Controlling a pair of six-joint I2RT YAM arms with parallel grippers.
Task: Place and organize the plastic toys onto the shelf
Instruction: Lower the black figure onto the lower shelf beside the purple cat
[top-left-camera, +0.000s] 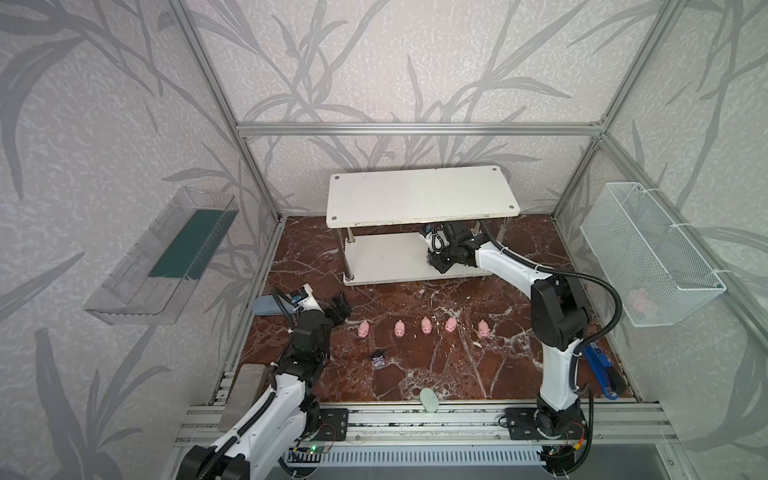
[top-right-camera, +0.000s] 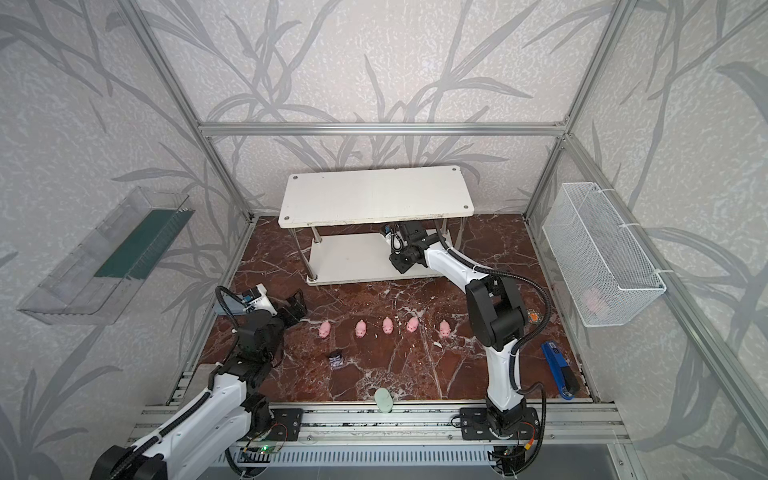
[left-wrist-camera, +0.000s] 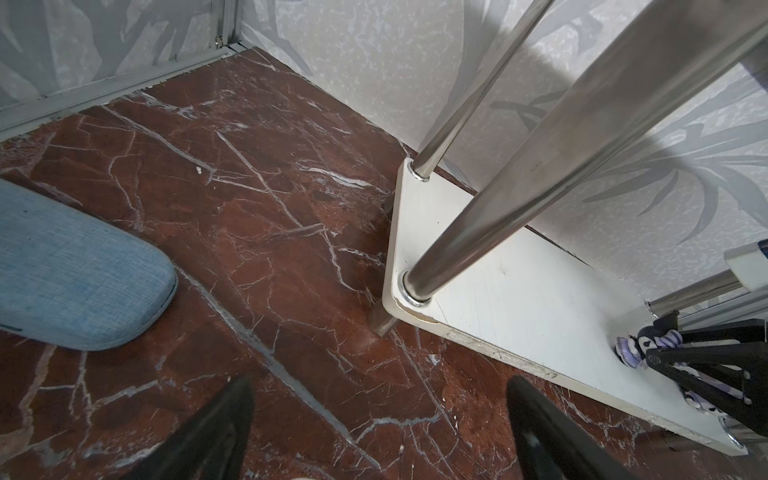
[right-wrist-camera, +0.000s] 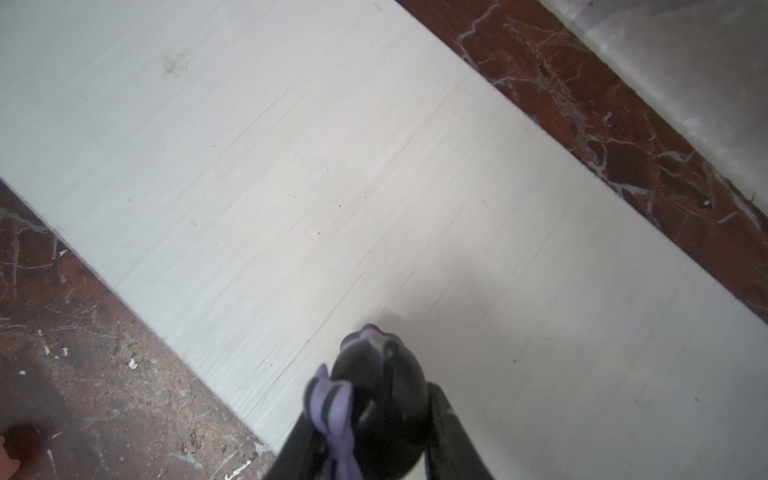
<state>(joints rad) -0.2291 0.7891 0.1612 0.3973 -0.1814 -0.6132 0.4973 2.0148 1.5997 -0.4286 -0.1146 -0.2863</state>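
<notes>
Dark figurine (right-wrist-camera: 380, 395) tight in the right hand (right-wrist-camera: 374, 428) over the lower shelf (right-wrist-camera: 291, 166) (left hand (left-wrist-camera: 380, 395) wide open, empty)

The marble floor (top-left-camera: 415, 374) is carrying the shelf (top-left-camera: 419, 195), standing at the back. Five pigs (top-left-camera: 426, 325) are sitting in a row across the middle, a dark figurine (top-left-camera: 378, 358) is lying just nearer me, an oval (top-left-camera: 429, 400) is resting at the front edge, a case (top-left-camera: 264, 306) is lying on my left and a blue tool (top-left-camera: 598, 365) on my right.
</notes>
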